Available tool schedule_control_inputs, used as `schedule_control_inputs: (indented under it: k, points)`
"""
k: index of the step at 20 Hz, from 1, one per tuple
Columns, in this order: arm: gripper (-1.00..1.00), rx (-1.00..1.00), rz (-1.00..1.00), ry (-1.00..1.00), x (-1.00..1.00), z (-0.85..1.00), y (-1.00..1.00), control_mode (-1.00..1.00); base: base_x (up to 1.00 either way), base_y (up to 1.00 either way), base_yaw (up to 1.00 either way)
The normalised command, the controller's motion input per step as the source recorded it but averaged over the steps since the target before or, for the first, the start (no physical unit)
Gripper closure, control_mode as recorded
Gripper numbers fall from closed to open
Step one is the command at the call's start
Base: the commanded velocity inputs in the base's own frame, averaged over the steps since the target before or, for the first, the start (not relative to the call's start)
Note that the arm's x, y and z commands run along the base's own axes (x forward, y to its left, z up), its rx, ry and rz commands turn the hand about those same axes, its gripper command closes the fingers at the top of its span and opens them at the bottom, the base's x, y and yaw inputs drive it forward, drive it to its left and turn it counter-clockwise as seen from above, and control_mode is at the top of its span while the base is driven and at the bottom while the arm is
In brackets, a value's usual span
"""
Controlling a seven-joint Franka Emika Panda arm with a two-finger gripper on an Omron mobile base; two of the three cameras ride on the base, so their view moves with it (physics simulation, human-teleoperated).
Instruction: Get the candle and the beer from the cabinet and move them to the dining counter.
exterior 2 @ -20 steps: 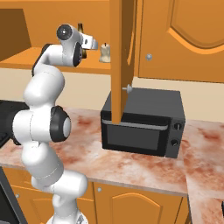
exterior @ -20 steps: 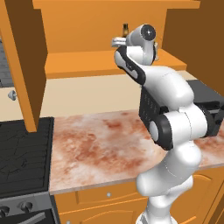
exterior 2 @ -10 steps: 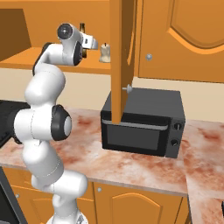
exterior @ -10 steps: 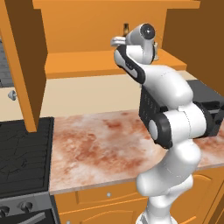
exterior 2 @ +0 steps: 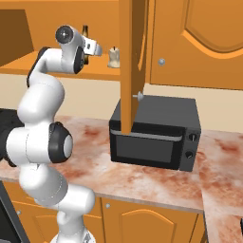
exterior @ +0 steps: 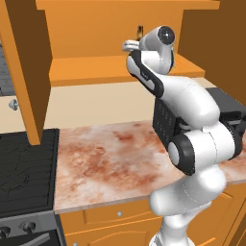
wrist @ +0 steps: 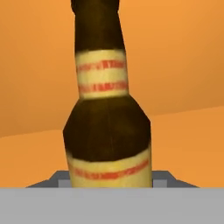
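Orange cabinet [exterior: 115,67] stands open above the marbled worktop [exterior: 110,158], arm reaching up onto its shelf. End effector [exterior 2: 97,49] sits at the beer [wrist: 107,127]; hand view has the bottle dead centre and very close, base right at the fingertips, so I judge it at the lower body with no grip on the bottle yet. Bottle looks upright, base apparently on the shelf, so not lifted as far as I can tell. In the right base view its neck pokes up just behind the wrist. Candle [exterior 2: 113,57] stands untouched on the same shelf, just beside the end effector, toward the open door. Microwave [exterior 2: 154,133] sits on the worktop below. Progress: early. Nothing delivered yet. Left: lift the beer out, carry it to the dining counter, then come back for the candle.
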Motion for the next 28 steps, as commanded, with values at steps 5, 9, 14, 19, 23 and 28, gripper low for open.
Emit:
schedule_control_inputs:
  k: [5,9,14,19,23,28]
  points:
    - [1.0,0.0,0.0,-0.14,-0.61,-0.01,0.2,-1.0,0.0,0.0,0.0]
    - [1.0,0.0,0.0,-0.15,-0.66,0.02,0.13,-1.0,0.0,0.0,0.0]
    - [1.0,0.0,0.0,-0.1,-0.7,0.08,0.05,-1.0,0.0,0.0,0.0]
    - [1.0,0.0,0.0,-0.03,-0.67,0.11,0.09,-1.0,0.0,0.0,0.0]
    - [1.0,0.0,-0.01,0.0,-0.68,0.09,0.12,-1.0,0.0,0.0,0.0]
    - [1.0,0.0,-0.01,0.0,-0.65,0.03,0.1,-1.0,0.0,0.0,0.0]
